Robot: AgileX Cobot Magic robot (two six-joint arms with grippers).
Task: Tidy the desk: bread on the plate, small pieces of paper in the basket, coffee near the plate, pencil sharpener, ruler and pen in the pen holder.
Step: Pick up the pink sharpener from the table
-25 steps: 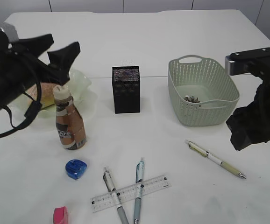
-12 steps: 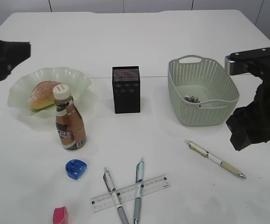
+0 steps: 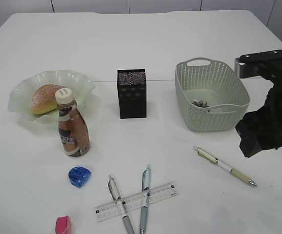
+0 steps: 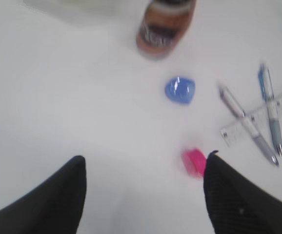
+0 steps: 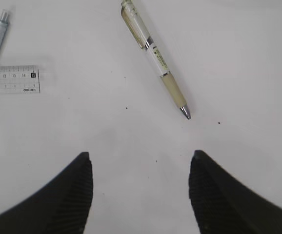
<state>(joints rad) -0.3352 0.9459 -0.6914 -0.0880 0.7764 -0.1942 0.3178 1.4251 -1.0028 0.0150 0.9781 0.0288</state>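
The bread [image 3: 44,97] lies on the green plate [image 3: 21,92]. The coffee bottle [image 3: 72,127] stands upright just in front of the plate. A blue pencil sharpener [image 3: 79,176], a pink sharpener [image 3: 63,225], two pens [image 3: 119,202] [image 3: 145,195] and a clear ruler [image 3: 136,201] lie at the front. A cream pen [image 3: 224,165] lies right of them. The black pen holder [image 3: 131,92] stands at the centre. Paper scraps [image 3: 199,103] are in the basket [image 3: 211,95]. My left gripper [image 4: 143,168] is open, above the pink sharpener [image 4: 193,162]. My right gripper [image 5: 138,161] is open, short of the cream pen [image 5: 155,58].
The right arm [image 3: 270,112] hangs over the table's right side beside the basket. The left arm is out of the exterior view. In the left wrist view the bottle [image 4: 163,27] and the blue sharpener [image 4: 180,90] lie ahead, blurred.
The left arm has drawn back from over the plate and bottle and left the exterior view to the left. The right arm has not moved.
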